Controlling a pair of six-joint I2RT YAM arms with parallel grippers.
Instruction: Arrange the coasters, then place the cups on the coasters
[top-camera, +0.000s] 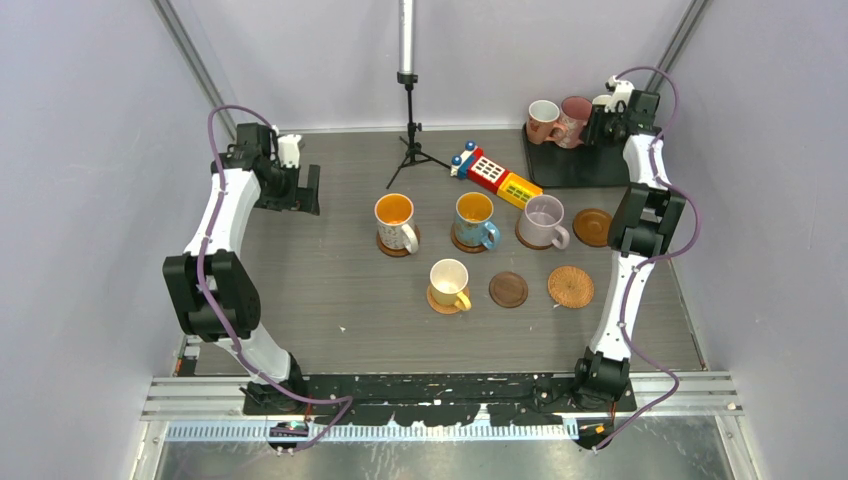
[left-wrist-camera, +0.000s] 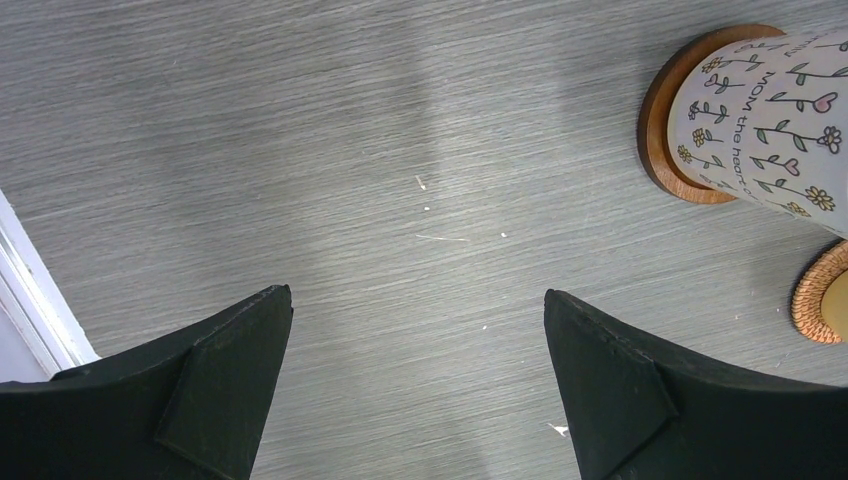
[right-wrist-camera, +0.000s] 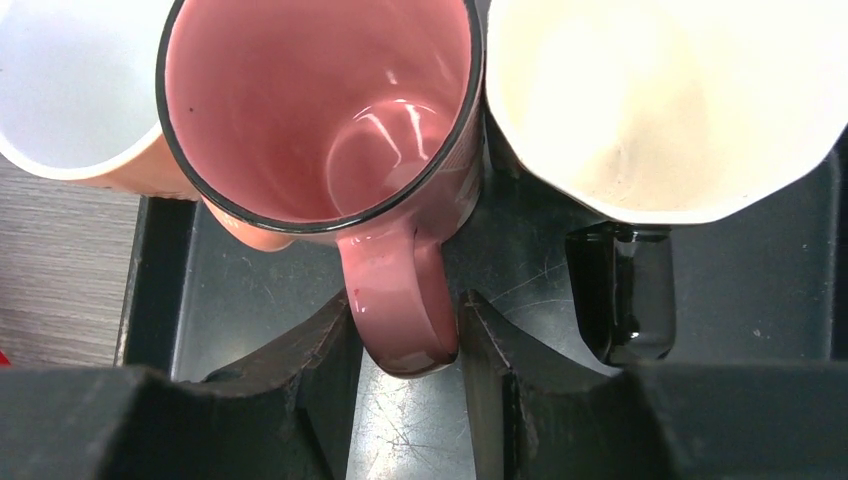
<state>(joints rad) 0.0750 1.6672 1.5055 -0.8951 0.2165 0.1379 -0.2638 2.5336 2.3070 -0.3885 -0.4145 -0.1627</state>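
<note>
Dark pink mug (right-wrist-camera: 320, 110) stands upright on the black tray (right-wrist-camera: 250, 290) at the far right corner of the table; the right gripper (right-wrist-camera: 405, 310) has its two fingers closed against either side of the mug's handle, the mug resting on the tray. Pale pink mug (right-wrist-camera: 60, 90) touches it on one side; black mug (right-wrist-camera: 660, 100), white inside, stands hard against the other, its handle just beside the gripper's outer finger; clearance is tight on both flanks.

On the open table, four mugs already sit on coasters: patterned mug (top-camera: 395, 222), blue mug (top-camera: 474, 219), lavender mug (top-camera: 543, 220), yellow mug (top-camera: 450, 283). Three coasters are bare: brown coaster (top-camera: 593, 227), dark coaster (top-camera: 508, 289), woven coaster (top-camera: 570, 286). Toy block (top-camera: 495, 175) lies between the tray and the mug row; a tripod stand (top-camera: 410, 120) is behind.

Left gripper (left-wrist-camera: 415, 300) is spread wide over the table at the left, holding nothing.

Legible writing: patterned mug reads "MOM the hear", remainder cut off.
</note>
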